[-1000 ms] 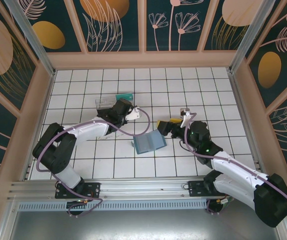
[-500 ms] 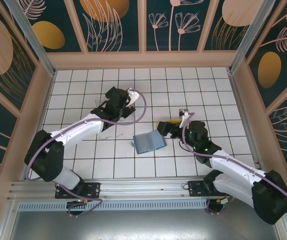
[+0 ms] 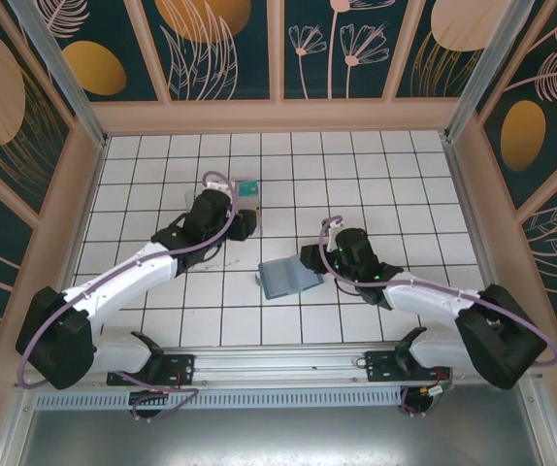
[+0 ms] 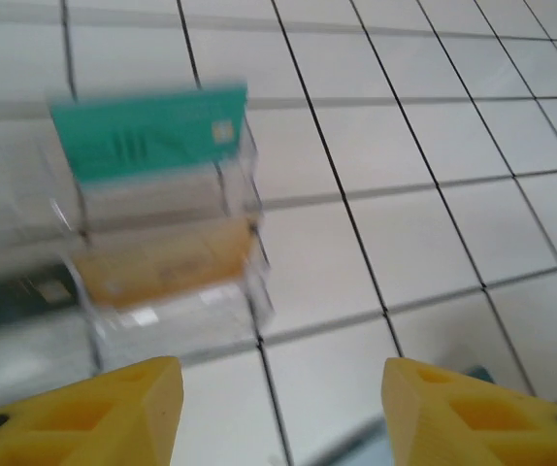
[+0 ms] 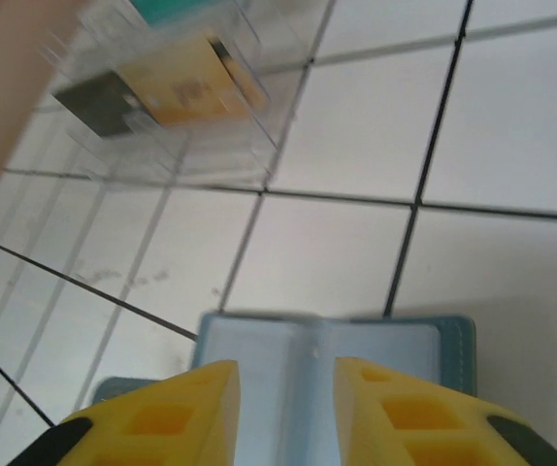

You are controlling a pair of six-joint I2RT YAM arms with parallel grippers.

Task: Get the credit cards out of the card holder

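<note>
The card holder (image 3: 288, 277) lies open on the white tiles, slate-blue with a pale inside (image 5: 322, 349). My right gripper (image 3: 310, 258) is at its right edge; in the right wrist view its jaws (image 5: 283, 413) stand a narrow gap apart over the centre crease, holding nothing. A teal credit card (image 4: 147, 131), an orange-tan one (image 4: 162, 262) and a black one (image 4: 12, 296) lie in a clear plastic box (image 4: 177, 311). My left gripper (image 4: 278, 408) is open and bare, just short of that box (image 3: 245, 221).
The clear box (image 5: 162, 97) with its cards sits on the tiles beyond the holder, the teal card (image 3: 247, 186) at its far end. Wooden walls ring the tiled floor (image 3: 405, 184). A rail (image 3: 278, 364) runs along the near edge.
The left gripper reached over the clear box, then drew back and widened its jaws. The right gripper slid left onto the holder's edge and narrowed its jaws a lot.
</note>
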